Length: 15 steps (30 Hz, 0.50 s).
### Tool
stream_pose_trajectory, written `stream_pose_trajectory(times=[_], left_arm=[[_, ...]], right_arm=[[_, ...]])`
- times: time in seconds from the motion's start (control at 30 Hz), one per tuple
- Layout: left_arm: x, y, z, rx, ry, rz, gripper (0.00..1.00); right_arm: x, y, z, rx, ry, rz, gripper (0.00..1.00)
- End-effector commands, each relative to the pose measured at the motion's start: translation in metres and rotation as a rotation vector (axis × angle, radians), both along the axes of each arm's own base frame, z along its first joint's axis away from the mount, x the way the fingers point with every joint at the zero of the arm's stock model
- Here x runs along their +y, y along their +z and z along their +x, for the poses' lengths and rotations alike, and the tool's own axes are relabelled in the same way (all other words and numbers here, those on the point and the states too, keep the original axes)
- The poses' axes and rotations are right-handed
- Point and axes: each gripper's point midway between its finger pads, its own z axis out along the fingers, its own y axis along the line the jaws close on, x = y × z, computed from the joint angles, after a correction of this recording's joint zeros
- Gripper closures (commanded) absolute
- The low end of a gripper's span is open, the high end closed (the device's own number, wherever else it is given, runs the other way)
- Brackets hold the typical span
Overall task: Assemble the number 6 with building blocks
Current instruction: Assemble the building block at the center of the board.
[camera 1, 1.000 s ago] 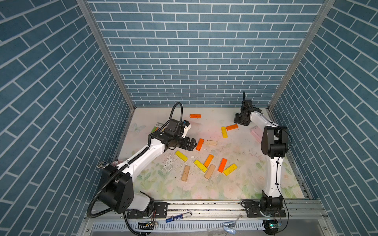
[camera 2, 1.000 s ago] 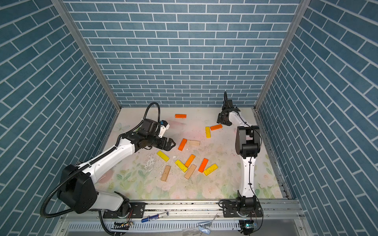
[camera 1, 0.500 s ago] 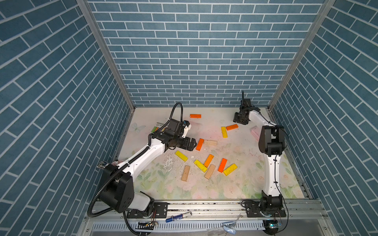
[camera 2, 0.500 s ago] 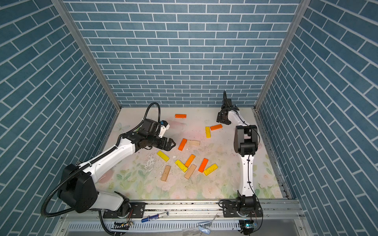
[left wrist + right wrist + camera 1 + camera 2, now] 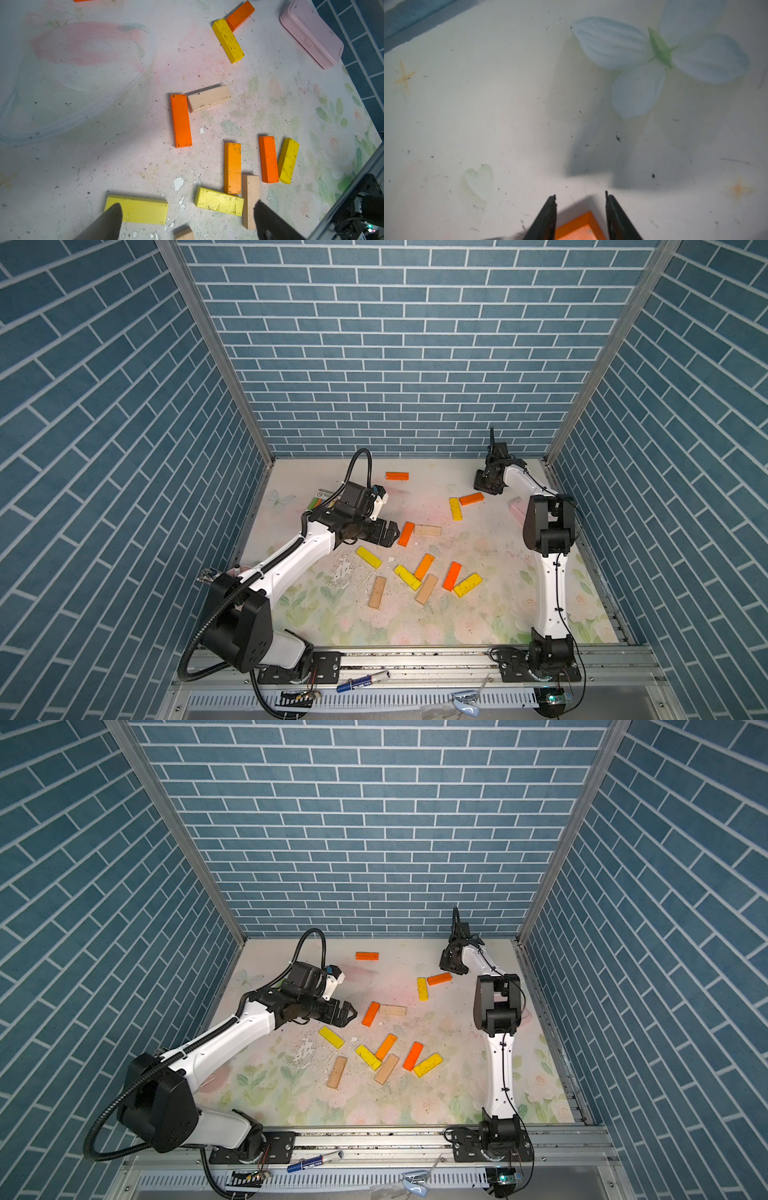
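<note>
We list first the mat [image 5: 478, 614]: a flat sheet printed with pale flowers, scuffed, speckled with dark grit and chipped white flecks.

Next comes the left gripper [image 5: 187, 203]. Its dark tapered fingers are spread wide and hold nothing, hovering over the central scatter.

The right gripper [image 5: 580, 195] sits low near the far right of the mat. Its fingers straddle one end of an orange block [image 5: 577, 228], and we cannot tell whether they press it.

Then the pink case [image 5: 311, 33], smooth and round-cornered, by the right wall.

Last, the building blocks [image 5: 424, 566]. These are small flat rectangular planks, painted orange or yellow with dark chips, or bare pale grained wood. They lie loose across the mat's middle and far side at mixed angles, several touching end to side.
</note>
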Motion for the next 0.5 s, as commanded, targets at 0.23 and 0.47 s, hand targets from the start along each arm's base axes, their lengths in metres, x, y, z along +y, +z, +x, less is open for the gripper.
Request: stream_pose_trajectory(times=[0.23,0.47], left_arm=[[-0.005,0.006,0.002,-0.005,0.002,-0.014,0.01],[-0.006,0.008,0.002,-0.008,-0.002,-0.018,0.01]], right_arm=[[0.000,-0.003,-0.018,0.046,-0.047,0.026,0.64],[-0.001,0.001,-0.023,0.044,-0.089,0.048,0.66]])
